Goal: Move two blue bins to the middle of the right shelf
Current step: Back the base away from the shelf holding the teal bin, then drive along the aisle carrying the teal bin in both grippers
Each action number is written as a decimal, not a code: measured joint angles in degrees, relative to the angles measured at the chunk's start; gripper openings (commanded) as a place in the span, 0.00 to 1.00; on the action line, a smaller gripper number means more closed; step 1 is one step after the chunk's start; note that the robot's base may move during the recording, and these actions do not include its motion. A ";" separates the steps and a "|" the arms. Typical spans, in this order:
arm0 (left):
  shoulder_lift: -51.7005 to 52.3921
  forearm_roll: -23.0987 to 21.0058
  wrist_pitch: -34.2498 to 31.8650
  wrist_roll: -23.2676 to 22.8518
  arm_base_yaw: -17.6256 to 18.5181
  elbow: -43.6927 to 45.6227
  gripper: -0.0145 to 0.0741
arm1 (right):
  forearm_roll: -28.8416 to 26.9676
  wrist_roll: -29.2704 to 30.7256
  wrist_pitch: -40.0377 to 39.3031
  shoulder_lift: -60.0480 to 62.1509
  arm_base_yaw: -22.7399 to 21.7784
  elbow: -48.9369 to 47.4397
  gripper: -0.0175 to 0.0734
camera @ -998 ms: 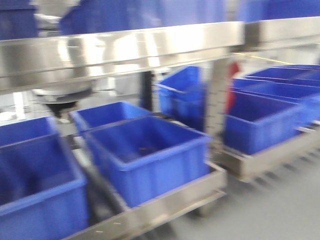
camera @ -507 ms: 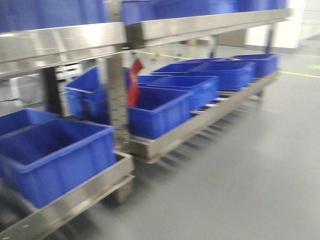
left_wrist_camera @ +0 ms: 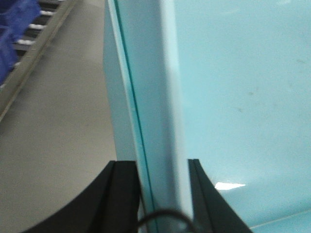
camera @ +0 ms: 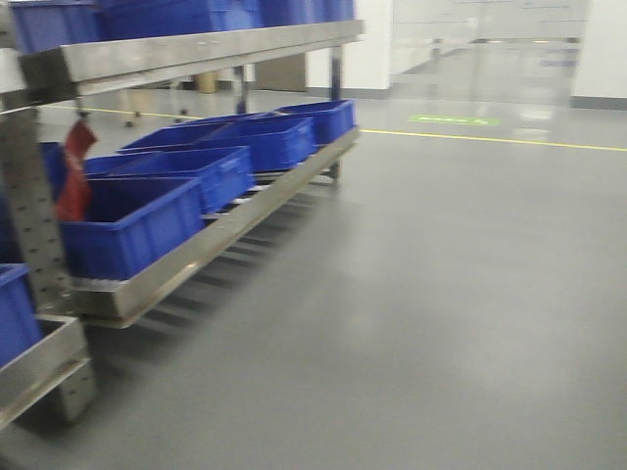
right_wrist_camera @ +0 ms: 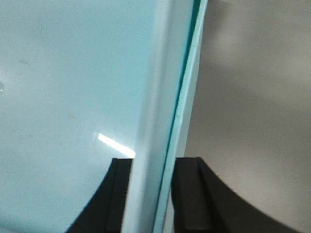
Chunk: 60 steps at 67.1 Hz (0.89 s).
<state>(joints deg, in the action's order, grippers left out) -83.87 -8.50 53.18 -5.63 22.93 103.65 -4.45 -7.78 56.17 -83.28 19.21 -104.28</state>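
**Left end effector** [left_wrist_camera: 156, 196] clenched on a side wall of the pale blue bin [left_wrist_camera: 233, 97], with one dark finger [left_wrist_camera: 119, 194] outside the wall and the other inside. **Right end effector** [right_wrist_camera: 151, 194] grips a wall in the same way. We judge it to be the opposite wall, so that the load hangs balanced between both arms. A darker seam runs along the rim; we cannot tell whether it marks a second bin nested in the first. The bin is carried clear of the grey floor [left_wrist_camera: 48, 121] and rests on no shelf. Beyond, at the left of the blurred front view, stands the rack [camera: 127, 284] of dark blue bins [camera: 147, 225] under a steel rail [camera: 196, 49]. We judge placement is not yet begun.
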 measured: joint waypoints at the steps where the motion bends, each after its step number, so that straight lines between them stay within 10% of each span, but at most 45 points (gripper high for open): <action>1: 0.00 0.00 0.00 0.00 0.00 0.00 0.04 | 0.00 0.00 0.00 0.00 0.00 0.00 0.02; 60: 0.00 0.00 0.00 0.00 0.00 0.00 0.04 | 0.00 0.00 0.00 0.00 0.00 0.00 0.02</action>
<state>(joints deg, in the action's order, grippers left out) -83.87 -8.50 53.18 -5.63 22.93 103.65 -4.45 -7.78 56.17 -83.28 19.21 -104.28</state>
